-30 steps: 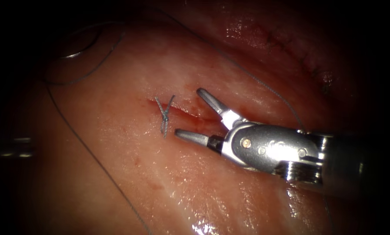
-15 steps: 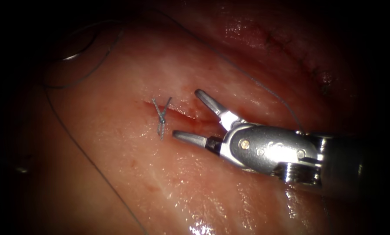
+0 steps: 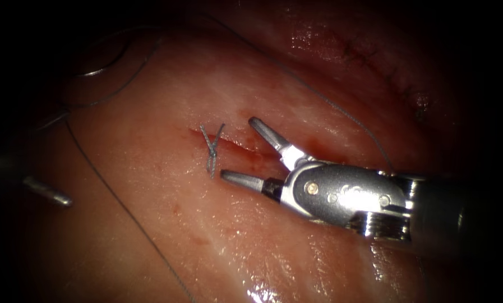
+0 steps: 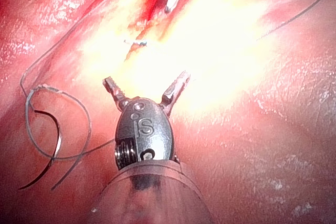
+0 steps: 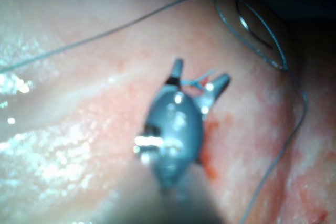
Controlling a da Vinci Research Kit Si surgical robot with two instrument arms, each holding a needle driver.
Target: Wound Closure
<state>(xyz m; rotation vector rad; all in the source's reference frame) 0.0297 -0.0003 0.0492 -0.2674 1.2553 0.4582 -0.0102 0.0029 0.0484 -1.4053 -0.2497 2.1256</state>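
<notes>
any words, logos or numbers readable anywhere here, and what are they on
"is" in raised lower-case letters, on the metal wrist housing of the left tool, seen in the left wrist view just behind its open pincer, which holds nothing.
The right tool carries rivets on its housing and the same mark, upside down and partly in glare; its pincer is open and empty beside the knot on the cut.
No text on the tissue, thread or needle, which lies free.

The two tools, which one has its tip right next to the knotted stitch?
The right tool: its open jaws sit beside the stitch, while the left tool is far off left.
</notes>
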